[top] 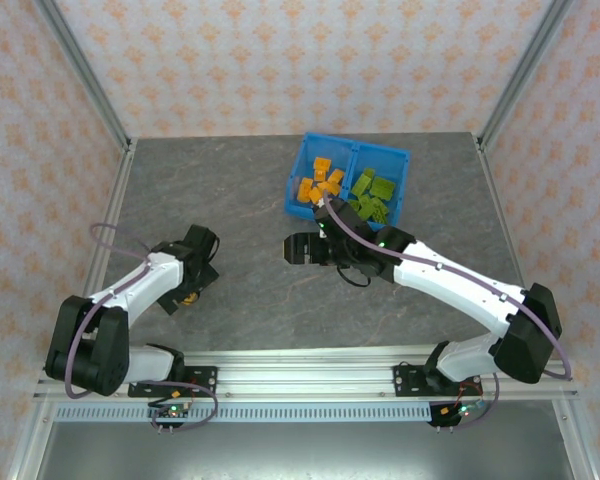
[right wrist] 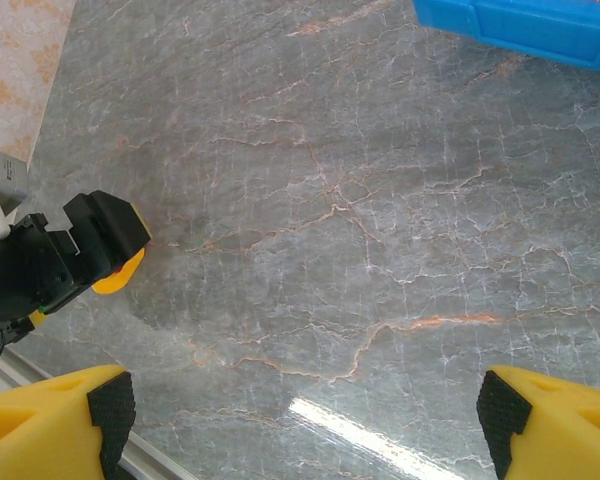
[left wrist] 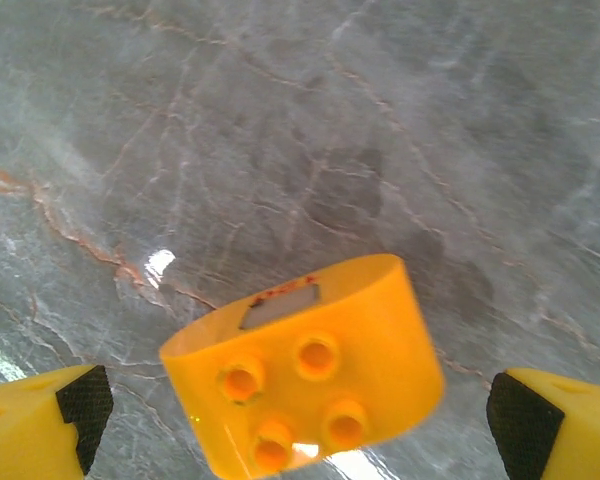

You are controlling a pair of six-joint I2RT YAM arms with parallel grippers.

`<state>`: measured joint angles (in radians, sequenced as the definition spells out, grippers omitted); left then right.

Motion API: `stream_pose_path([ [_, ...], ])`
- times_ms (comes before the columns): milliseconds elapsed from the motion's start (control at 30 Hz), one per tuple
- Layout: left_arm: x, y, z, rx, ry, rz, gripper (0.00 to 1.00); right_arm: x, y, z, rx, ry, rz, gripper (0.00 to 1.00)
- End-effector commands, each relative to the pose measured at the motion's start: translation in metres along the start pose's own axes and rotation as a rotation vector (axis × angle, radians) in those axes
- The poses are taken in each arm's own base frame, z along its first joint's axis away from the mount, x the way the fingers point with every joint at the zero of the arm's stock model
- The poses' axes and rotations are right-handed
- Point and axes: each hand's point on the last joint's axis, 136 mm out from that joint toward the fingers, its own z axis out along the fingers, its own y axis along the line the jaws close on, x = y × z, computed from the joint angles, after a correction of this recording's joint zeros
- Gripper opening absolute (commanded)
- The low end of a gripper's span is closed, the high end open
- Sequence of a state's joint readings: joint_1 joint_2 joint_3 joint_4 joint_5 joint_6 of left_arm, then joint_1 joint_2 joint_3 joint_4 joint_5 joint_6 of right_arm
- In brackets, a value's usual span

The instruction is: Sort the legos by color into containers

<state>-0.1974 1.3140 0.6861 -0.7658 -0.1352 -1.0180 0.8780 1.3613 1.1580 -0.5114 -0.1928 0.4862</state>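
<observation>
1. The left gripper (top: 188,288) is hovering well apart from the bin (top: 355,142), to its near left. Its fingers (left wrist: 40,420) are standing wide apart.
2. One orange brick (left wrist: 305,380) is lying on the table (left wrist: 280,120) between those fingers, touching neither. Four studs are facing the wrist camera.
3. The right gripper (right wrist: 300,420) is hanging just off the bin's near-left corner. Its jaws are spread and gripping nothing, with bare table beneath.
4. The bin's left compartment is holding the orange bricks (top: 320,185), and its right compartment is holding the green bricks (top: 373,195). The divider is keeping the two colours separate.
</observation>
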Motion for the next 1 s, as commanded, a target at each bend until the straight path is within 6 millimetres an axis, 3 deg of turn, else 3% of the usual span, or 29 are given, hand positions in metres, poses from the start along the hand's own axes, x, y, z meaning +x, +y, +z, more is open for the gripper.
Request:
stream_pose_path([
  [0, -0.008, -0.003, 0.01, 0.015, -0.03, -0.082, 1.0, -0.005, -0.008, -0.011, 0.036, -0.034, -0.008, 0.9],
  [67, -0.007, -0.007, 0.017, 0.029, -0.019, -0.094, 0.97, -0.005, -0.009, -0.014, 0.038, -0.041, 0.0, 0.9],
  [233, 0.0, -0.011, 0.029, 0.038, 0.042, -0.119, 0.77, -0.006, -0.011, -0.019, 0.043, -0.052, 0.01, 0.9],
  [333, -0.001, -0.006, 0.026, 0.033, 0.028, -0.14, 0.61, -0.008, -0.009, -0.02, 0.04, -0.056, 0.012, 0.9],
  [433, -0.004, -0.004, 0.022, 0.047, 0.022, -0.143, 0.53, -0.011, -0.007, -0.024, 0.032, -0.062, 0.016, 0.9],
  [533, -0.01, -0.017, 0.007, 0.12, 0.013, -0.091, 0.47, -0.008, -0.004, -0.026, 0.009, -0.054, 0.019, 0.9],
  [600, -0.017, -0.042, -0.019, 0.218, -0.02, 0.0, 0.45, -0.004, -0.003, -0.028, -0.011, -0.044, 0.029, 0.9],
  [700, -0.025, -0.089, -0.079, 0.362, -0.112, 0.149, 0.44, 0.0, -0.009, -0.036, -0.011, -0.065, 0.063, 0.9],
  [833, -0.027, -0.162, -0.141, 0.496, -0.205, 0.299, 0.43, -0.006, -0.036, -0.059, 0.072, -0.189, 0.135, 0.9],
  [967, -0.014, -0.247, -0.183, 0.561, -0.289, 0.472, 0.43, -0.005, -0.069, -0.083, 0.171, -0.293, 0.2, 0.92],
])
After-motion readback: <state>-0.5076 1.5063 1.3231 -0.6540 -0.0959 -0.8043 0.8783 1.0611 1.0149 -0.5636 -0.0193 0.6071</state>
